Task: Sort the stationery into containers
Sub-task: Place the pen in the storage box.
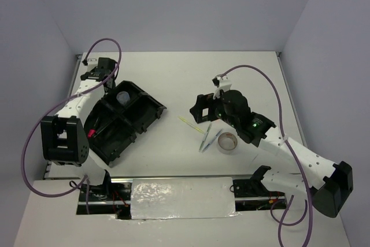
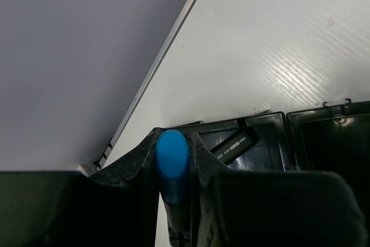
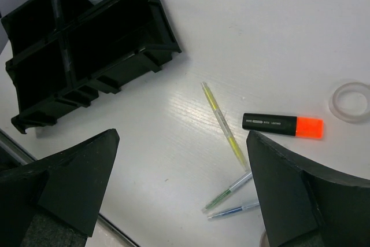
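Blue highlighter (image 2: pixel 172 163) pinched between left jaws, over tray (image 2: pixel 269 148) corner.

Soft, even light comes from above; shadows under me are faint. The table (image 2: pixel 289 67) shows a pale sheen. Close to my lenses, my fingers (image 3: pixel 75 183) are dark and blurred.
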`<state>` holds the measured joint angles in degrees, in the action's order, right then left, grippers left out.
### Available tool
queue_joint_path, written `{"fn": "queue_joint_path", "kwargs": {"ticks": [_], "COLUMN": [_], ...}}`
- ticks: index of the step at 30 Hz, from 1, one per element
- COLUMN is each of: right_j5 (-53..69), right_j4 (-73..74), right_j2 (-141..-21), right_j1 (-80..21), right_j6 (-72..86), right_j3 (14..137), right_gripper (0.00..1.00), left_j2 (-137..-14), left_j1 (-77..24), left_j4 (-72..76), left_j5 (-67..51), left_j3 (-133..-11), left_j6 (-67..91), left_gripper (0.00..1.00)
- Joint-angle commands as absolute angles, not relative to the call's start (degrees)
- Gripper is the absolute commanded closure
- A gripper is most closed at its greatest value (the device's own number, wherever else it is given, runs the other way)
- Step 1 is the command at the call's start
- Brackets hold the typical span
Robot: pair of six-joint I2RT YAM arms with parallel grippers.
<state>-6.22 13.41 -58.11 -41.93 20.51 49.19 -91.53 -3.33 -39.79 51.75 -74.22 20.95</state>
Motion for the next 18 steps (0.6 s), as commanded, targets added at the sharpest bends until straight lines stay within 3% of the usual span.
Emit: {"fn": "queue_joint_path", "kwargs": {"ticks": [1,3,4,8,12,14,15,18], "right_j5": [-4.0,-3.8,-3.8,-2.7,-4.2,-6.8,-8.4,-16.2], "right_j4": [11.9,11.5,11.4,10.7,11.2,13.2,14.1,19.9], "right_j2": [-58.4,-58.8,-59.1,-59.6,-61.0,-62.2,-63.9,-69.3], "right_j1": [-41.7,-41.7,-41.7,-41.7,-41.7,-41.7,-41.5,-41.0], "right_j6": [19.6,19.7,19.9,20.7,22.3,24.1,26.6,31.9], "right_j3": [49.4,49.7,49.8,50.2,50.7,51.8,52.3,56.1], "right_gripper": [0.00,0.00,0.00,0.00,0.00,0.00,0.00,0.00], "left_j2": [-92.3,-92.8,-93.1,-93.9,-91.3,-88.5,-87.5,-82.5], "left_j1": [-2.7,-2.7,-2.6,-2.5,-2.5,-2.5,-2.6,-3.8], "left_j4": [-38.0,-37.7,-37.4,-38.1,-38.6,-38.7,-38.8,-38.1], "left_j5": [51.7,51.0,51.0,48.5,47.6,47.3,47.0,43.9], "left_j3": [-73.4,-72.6,-72.2,-72.8,-72.6,-72.4,-72.2,-71.5], "left_j6": [20.8,20.4,20.5,20.9,20.7,21.3,21.4,21.1], "left_gripper": [0.80,0.73,0.64,0.44,0.15,0.05,0.01,0.01]}}
